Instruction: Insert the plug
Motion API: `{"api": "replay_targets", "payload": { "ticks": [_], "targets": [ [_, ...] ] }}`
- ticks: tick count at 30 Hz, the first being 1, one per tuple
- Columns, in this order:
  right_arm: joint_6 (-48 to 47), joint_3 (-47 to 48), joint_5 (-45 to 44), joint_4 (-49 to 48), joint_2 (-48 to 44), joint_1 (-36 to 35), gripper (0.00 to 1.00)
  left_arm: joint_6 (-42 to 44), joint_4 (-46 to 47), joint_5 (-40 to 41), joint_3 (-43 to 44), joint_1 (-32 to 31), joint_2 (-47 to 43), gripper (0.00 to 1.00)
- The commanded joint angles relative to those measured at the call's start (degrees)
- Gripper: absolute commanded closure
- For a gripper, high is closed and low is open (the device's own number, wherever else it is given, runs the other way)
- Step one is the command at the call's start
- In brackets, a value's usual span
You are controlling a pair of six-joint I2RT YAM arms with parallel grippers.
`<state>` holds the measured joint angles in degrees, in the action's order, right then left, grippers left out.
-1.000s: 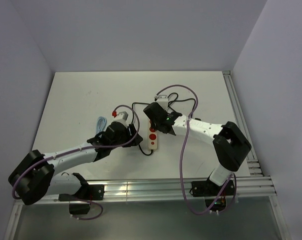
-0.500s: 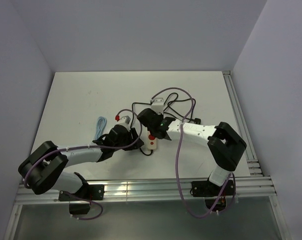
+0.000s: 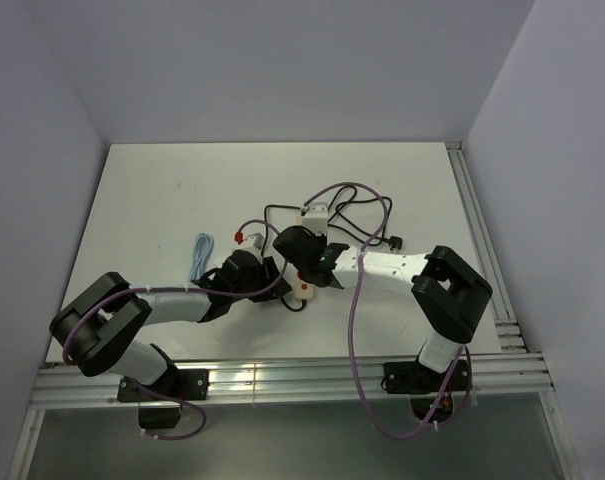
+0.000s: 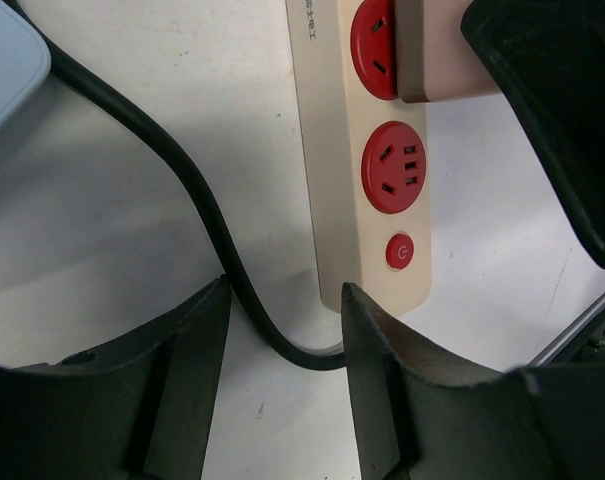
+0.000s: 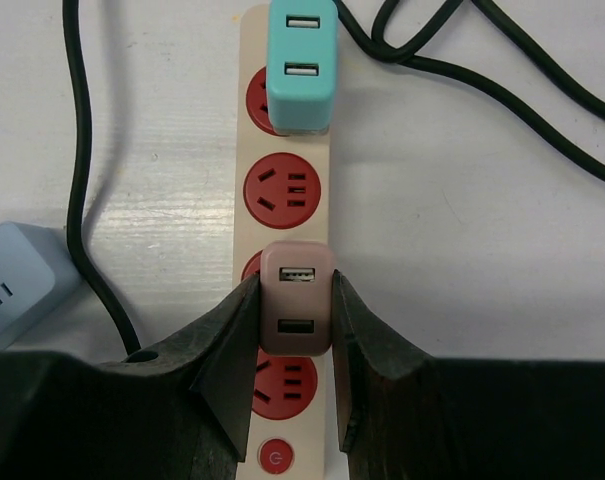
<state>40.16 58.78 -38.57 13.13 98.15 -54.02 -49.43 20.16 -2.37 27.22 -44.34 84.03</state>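
The white worktop [image 3: 152, 190] carried the strip [image 5: 282, 190] lying lengthwise away from me, its black cord [image 4: 182, 170] curling off the near end past a blue block [image 5: 22, 280]. My left hand [image 4: 282, 310] hung low over that near end, fingers apart with only the cord and the strip's corner between them, gripping nothing that I could see. My right hand [image 5: 294, 330] was clamped on the pink plug [image 5: 296, 275], one finger on each flank. The plug stood over the socket next but one from the switch [image 4: 400, 251], with a free socket between it and the teal plug [image 5: 300, 60] already seated at the far end. A sliver of red showed beside the plug, and I could not tell whether its prongs had gone in. I judged this the seating step: the plug was lined up, not surely home. The next move called for a straight push down, square to the strip, while my left hand steadied the near end; only once the plug sat flush should my right hand let go.
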Motion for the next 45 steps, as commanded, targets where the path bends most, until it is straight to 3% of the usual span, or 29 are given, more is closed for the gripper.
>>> {"api": "replay_targets", "payload": {
  "ticks": [1, 4, 8, 13, 20, 25, 31, 38, 45],
  "targets": [
    [1.9, -2.5, 10.7, 5.1, 7.1, -0.1, 1.00, -1.0, 3.7, -1.8, 0.1, 0.0, 0.7, 0.47],
    [3.1, -3.7, 11.9, 3.2, 8.5, 0.3, 1.00, -1.5, 4.4, -2.0, -0.1, 0.0, 1.0, 0.48],
    [7.9, -13.2, 15.8, -3.3, 10.9, -2.0, 1.00, -1.5, 3.7, -2.1, 0.0, 0.0, 1.0, 0.48],
    [6.9, -10.4, 14.3, -1.3, 11.8, -2.8, 1.00, -1.3, 3.3, -1.8, 0.1, -0.1, 0.2, 0.48],
    [13.7, -25.4, 19.7, -12.9, 12.2, -3.2, 1.00, -1.6, 3.2, -1.8, 0.6, -0.8, 0.6, 0.49],
    [12.9, -23.7, 19.2, -13.6, 12.6, -2.8, 1.00, -2.2, 3.3, -1.2, 0.4, -1.2, 0.2, 0.49],
    [15.5, -29.9, 20.6, -19.3, 14.6, -2.8, 1.00, -2.2, 2.3, -0.4, 0.2, -1.8, -0.4, 0.49],
    [13.8, -28.8, 16.3, -15.2, 7.2, -3.1, 1.00, -1.8, 1.0, 0.0, 1.5, -2.3, -0.8, 0.49],
    [5.3, -13.1, 6.9, -0.2, 2.1, -3.2, 0.95, -1.6, -1.4, 1.3, 2.1, -2.5, -3.3, 0.46]
  ]
}}
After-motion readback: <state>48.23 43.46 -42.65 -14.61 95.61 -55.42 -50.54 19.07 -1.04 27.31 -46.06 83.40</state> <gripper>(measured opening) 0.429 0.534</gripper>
